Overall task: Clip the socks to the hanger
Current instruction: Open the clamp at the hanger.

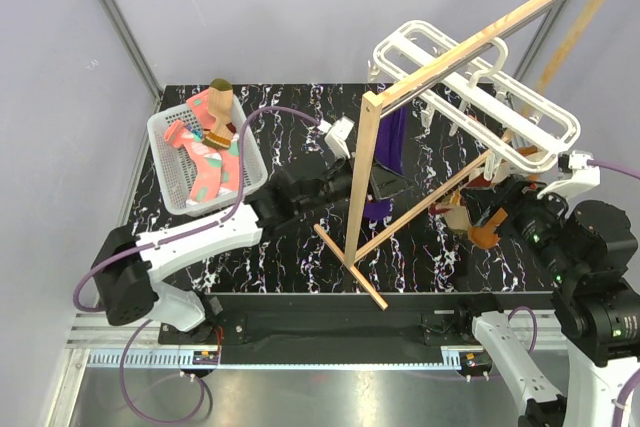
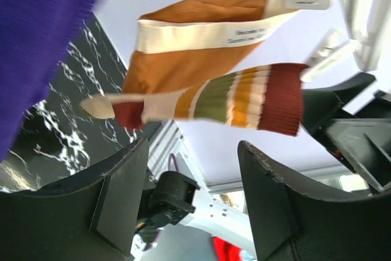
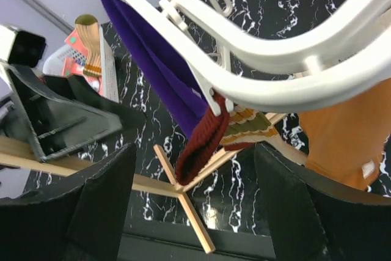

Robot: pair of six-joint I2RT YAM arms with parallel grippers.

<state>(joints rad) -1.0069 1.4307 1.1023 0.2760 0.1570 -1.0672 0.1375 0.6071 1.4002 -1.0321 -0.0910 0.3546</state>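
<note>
A tan sock with green, orange and brown stripes (image 2: 244, 99) hangs by its dark red cuff (image 3: 204, 142) from a small clip of the white hanger (image 3: 275, 53), apart from both grippers. Just to the left of it, my left gripper (image 2: 194, 151) is open with nothing between its fingers. The right gripper (image 3: 195, 151) is open too, under the cuff and empty. In the top view the hanger (image 1: 470, 87) hangs on the wooden rail at the right. Pink socks (image 1: 205, 162) and another tan sock (image 1: 220, 107) lie in the white basket (image 1: 165, 182) at the left.
A purple cloth (image 1: 393, 142) and an orange-brown cloth (image 2: 195, 35) hang from the hanger beside the sock. The wooden rail stand (image 1: 365, 197) rises mid-table, its crossed foot (image 1: 350, 262) between the two arms. The left arm (image 1: 200, 232) reaches past the basket.
</note>
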